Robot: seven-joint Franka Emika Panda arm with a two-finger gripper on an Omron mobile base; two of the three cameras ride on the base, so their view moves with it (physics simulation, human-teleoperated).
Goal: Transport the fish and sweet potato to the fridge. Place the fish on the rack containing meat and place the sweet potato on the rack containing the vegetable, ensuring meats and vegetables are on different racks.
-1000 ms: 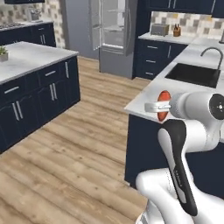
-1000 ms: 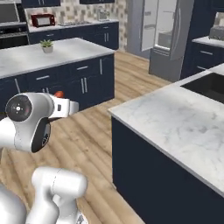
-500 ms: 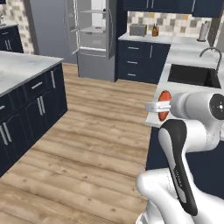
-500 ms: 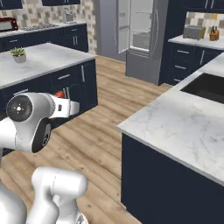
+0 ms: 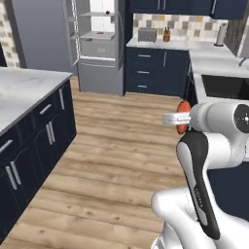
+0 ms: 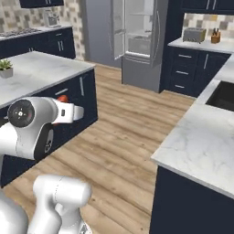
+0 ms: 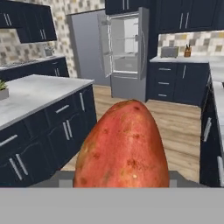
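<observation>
My gripper (image 5: 181,118) is shut on the sweet potato (image 5: 183,111), an orange-brown tuber carried in front of the arm at chest height. In the hand view the sweet potato (image 7: 122,148) bulks large in the foreground and hides the fingertips. From the right base view a bit of the sweet potato (image 6: 63,98) peeks out above the hand. The fridge (image 5: 97,73) stands ahead at the far wall with its doors open, white inside with grey shelves; it is also the fridge (image 7: 127,83) seen beyond the tuber. A small deep-red item (image 5: 107,12) sits on an upper shelf. The fish is out of view.
A marble-topped island (image 5: 24,92) with dark blue cabinets lies to the left. A marble counter (image 6: 201,141) with a sink runs along the right. Between them a wood floor (image 5: 121,141) leads to the fridge. A toaster (image 5: 147,34) stands on the back counter.
The whole scene has shifted as the base drove and turned: the fridge is nearer and more central. The arm keeps its pose, with the sweet potato still in the gripper.
</observation>
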